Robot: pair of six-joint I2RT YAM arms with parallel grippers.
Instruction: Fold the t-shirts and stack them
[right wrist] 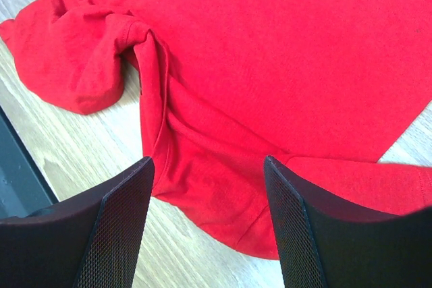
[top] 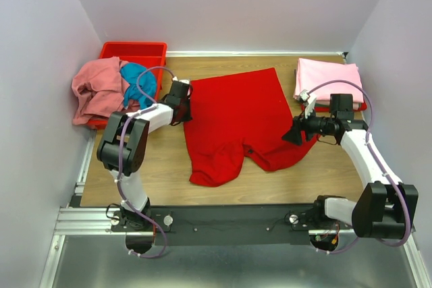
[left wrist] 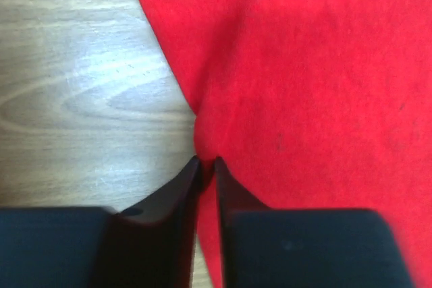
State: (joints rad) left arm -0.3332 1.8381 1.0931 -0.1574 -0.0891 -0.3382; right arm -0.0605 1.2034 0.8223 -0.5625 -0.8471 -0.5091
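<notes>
Bright red t-shirt (top: pixel 236 116) lies rumpled on the desk (top: pixel 169 170); left hand (left wrist: pixel 207 165) pinches its left edge, fingers pressed together; right hand (right wrist: pixel 208 163) hovers spread over a sleeve. That thin pinch could slip when pulled, bunching cloth

We count two red t-shirts (top: pixel 239 116), one salmon (top: pixel 98 89), one teal (top: pixel 135 75), one light pink (top: pixel 327 79); one bin (top: pixel 135 50); two arms, left (top: pixel 152 118) and right (top: pixel 361 150).

Red t-shirt (top: pixel 239 116) on wooden table (top: pixel 169 166)
</notes>
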